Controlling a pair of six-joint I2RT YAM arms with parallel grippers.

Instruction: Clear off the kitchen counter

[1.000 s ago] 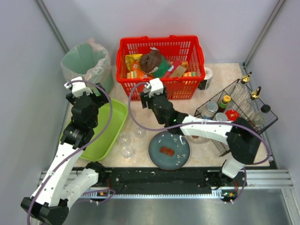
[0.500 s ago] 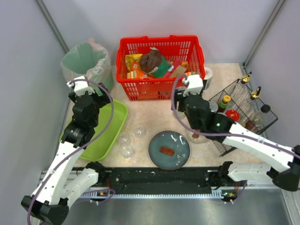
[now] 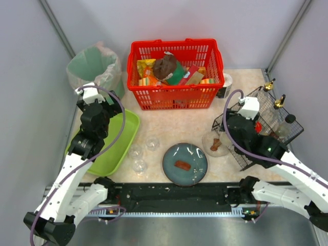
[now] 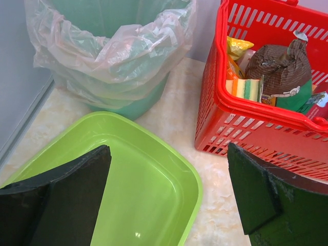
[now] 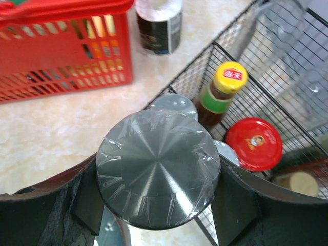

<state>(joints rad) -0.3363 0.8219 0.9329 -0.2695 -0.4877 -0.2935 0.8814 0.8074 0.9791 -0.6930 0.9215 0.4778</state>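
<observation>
The counter [image 3: 174, 123], pale mottled stone, fills the floor of the booth between the arms' bases and the far wall, and it looks to me less than half cleared. The right claw [image 5: 159, 200] is part-closed on a round can [image 5: 156, 174] with a film-wrapped silver top, gripped by its sides and held over the near left corner of the wire rack [image 3: 264, 100] on the right. That rack already has bottles and a red-lidded jar standing in it, so I take this for a put-away in progress. The left claw [image 4: 169, 189] is wide open and holds nothing, hanging over the far end of the green tray [image 3: 123, 138] on the left.

A fair bit is left. A blue plate [image 3: 197, 171] with a scrap of food [image 3: 182, 165] sits near the middle front. Three small glasses [image 3: 139, 165] stand just left of it, beside the tray. A clear dish [image 3: 215, 144] with a brown bit in it lies just right of the plate. A dark-labelled jar [image 3: 224, 85] stands at the near right corner of the red basket [image 3: 177, 97], which is already full of packets.

A lined green bin [image 3: 95, 66] stands at the far left. Plain grey walls close in three sides, and a black rail [image 3: 174, 195] runs along the near edge.
</observation>
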